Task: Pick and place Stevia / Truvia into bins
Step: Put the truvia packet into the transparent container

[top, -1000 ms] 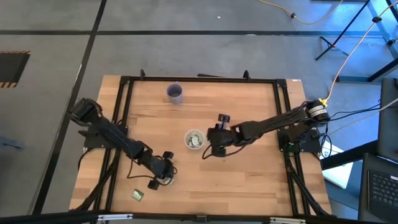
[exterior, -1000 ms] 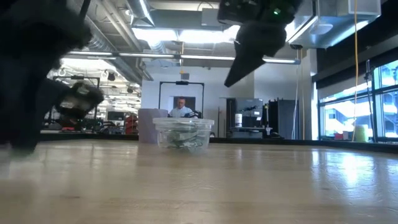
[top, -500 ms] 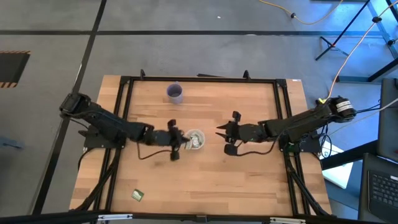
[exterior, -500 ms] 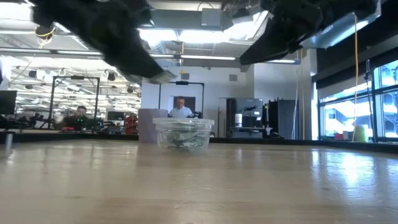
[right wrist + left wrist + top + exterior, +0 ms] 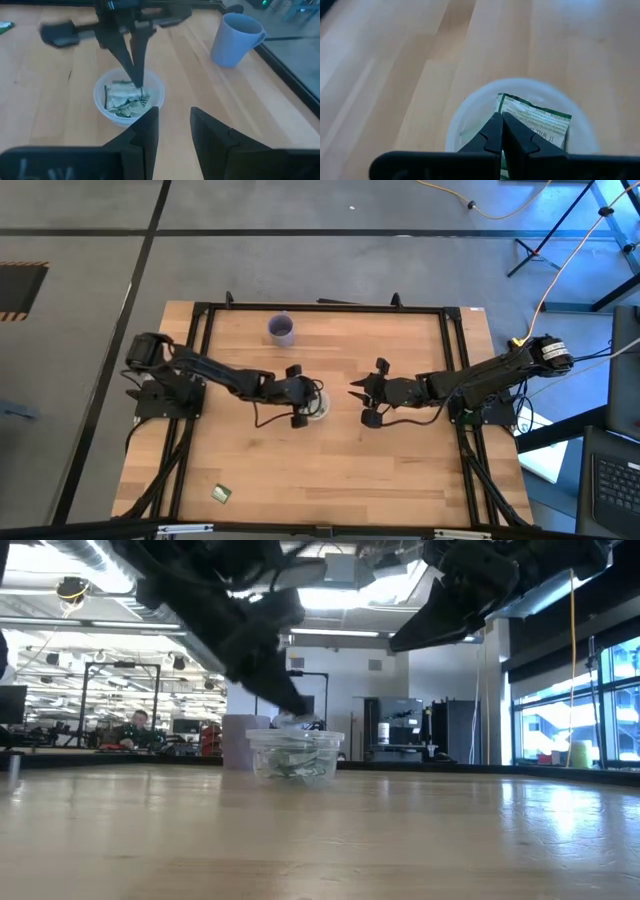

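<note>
A green-and-white sachet (image 5: 532, 120) is pinched between the pressed-together fingers of the left gripper (image 5: 303, 393) directly over the clear cup (image 5: 318, 402), presumably for release inside, while at the cup's 3 o'clock the right gripper (image 5: 366, 392) is held spread, well apart, seemingly waiting.
</note>
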Robot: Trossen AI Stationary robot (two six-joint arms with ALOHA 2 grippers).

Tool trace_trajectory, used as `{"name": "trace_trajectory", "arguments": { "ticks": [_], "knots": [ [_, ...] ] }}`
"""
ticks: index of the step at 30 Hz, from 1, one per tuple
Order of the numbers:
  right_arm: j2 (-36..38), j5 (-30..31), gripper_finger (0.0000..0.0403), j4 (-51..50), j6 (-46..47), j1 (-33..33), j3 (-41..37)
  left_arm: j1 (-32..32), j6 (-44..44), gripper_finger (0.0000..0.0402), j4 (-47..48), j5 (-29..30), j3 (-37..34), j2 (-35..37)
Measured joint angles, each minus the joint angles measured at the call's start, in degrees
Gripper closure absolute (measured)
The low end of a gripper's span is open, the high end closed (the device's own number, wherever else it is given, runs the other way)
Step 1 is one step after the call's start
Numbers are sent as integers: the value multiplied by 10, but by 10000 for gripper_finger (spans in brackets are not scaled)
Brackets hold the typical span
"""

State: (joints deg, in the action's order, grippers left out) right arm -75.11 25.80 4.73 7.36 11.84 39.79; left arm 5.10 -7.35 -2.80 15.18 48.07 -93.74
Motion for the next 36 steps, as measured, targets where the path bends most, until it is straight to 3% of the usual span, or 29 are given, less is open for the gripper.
{"name": "trace_trajectory", "arguments": {
  "ticks": [9, 22, 26, 30, 36],
  "knots": [
    [0, -1, 287, -31, 31, 0, 0, -9, -3, 393, 1, 1, 0, -44],
    [0, -1, 287, -40, 31, 0, 0, -8, -4, 359, -1, 3, 0, -6],
    [0, -1, 287, -41, 43, 0, 0, -2, 2, 350, 47, 1, 0, 43],
    [0, -1, 287, -51, 44, 0, 0, 24, 20, 346, 132, -55, 0, 108],
    [0, -1, 287, -66, 46, 0, 0, 119, 2, 347, 249, -124, 0, 152]
  ]
}}
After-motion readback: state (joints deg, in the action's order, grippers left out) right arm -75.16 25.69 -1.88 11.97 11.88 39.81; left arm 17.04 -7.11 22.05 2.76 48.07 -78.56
